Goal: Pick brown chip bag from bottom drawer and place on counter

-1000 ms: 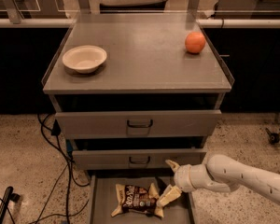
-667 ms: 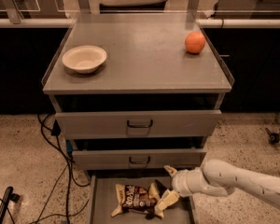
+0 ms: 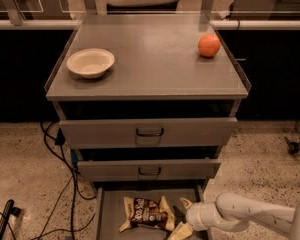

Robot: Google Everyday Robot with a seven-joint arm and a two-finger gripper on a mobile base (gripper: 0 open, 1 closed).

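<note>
1. A cream bowl (image 3: 90, 62) sits on the left side of the counter (image 3: 155, 64).
2. Low down, the bottom drawer (image 3: 109, 211) is pulled out. The brown chip bag (image 3: 144, 214) lies flat on its floor, near the middle.
3. The tool (image 3: 182, 217) is down in the drawer, just beside the right end of the bag. Its two fingers are spread wide apart. It holds nothing yet.
4. An orange (image 3: 209, 45) sits on the right side of the counter, well apart from the bowl.
5. I think this is the reaching step. Next, the tool needs to slide onto the bag's end and squeeze gently. Then it can lift the bag up to the bare middle of the counter.
</note>
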